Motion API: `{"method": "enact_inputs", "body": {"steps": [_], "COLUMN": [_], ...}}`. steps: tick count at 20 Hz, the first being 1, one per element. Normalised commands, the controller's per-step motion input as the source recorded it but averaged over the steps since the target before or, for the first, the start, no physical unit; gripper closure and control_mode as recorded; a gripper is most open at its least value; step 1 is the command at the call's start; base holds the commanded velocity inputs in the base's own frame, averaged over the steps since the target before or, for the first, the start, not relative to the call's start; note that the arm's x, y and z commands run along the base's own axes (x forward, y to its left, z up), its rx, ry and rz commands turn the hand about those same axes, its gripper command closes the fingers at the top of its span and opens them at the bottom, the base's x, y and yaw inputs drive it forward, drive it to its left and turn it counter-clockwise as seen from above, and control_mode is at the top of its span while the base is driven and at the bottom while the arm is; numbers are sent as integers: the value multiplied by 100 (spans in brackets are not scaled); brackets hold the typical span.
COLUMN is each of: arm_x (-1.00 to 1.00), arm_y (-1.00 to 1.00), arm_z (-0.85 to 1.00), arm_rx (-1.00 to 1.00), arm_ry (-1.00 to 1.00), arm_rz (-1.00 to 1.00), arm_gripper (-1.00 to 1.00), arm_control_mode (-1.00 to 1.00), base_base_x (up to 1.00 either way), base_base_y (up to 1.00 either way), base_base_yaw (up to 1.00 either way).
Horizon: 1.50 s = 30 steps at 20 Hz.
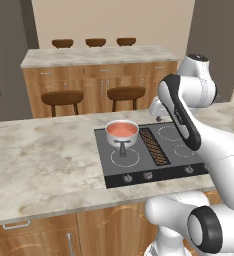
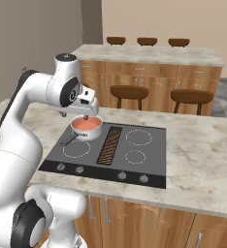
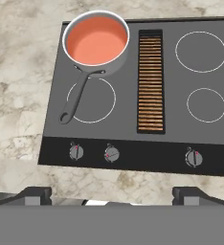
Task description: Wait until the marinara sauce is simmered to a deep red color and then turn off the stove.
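Orange-pink marinara sauce (image 3: pixel 96 39) in steel saucepan (image 3: pixel 115 62) on stove (image 3: pixel 133 134)

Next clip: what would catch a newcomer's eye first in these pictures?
Probably the small steel saucepan of orange-pink sauce, sitting on the back left burner of the black stove, its handle pointing toward the front knobs. Next, the white robot arm arching over the stone counter, its claw open above the stove's front edge. Behind stands an island with wooden stools.
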Motion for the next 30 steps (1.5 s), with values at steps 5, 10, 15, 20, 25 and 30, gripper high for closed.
{"method": "enact_inputs", "body": {"steps": [5, 10, 15, 20, 25, 30], "arm_x": [0, 0, 0, 0, 0, 0], "arm_y": [0, 0, 0, 0, 0, 0], "arm_z": [0, 0, 0, 0, 0, 0], "arm_rx": [0, 0, 0, 0, 0, 0], "arm_ry": [0, 0, 0, 0, 0, 0], "arm_rz": [0, 0, 0, 0, 0, 0], "arm_gripper": [-100, -100, -100, -100, -100, -100], "arm_control_mode": [-100, -100, -100, -100, -100, -100], "base_base_x": [0, 0, 0, 0, 0, 0], "base_base_y": [0, 0, 0, 0, 0, 0], "base_base_yaw": [0, 0, 0, 0, 0, 0]}}
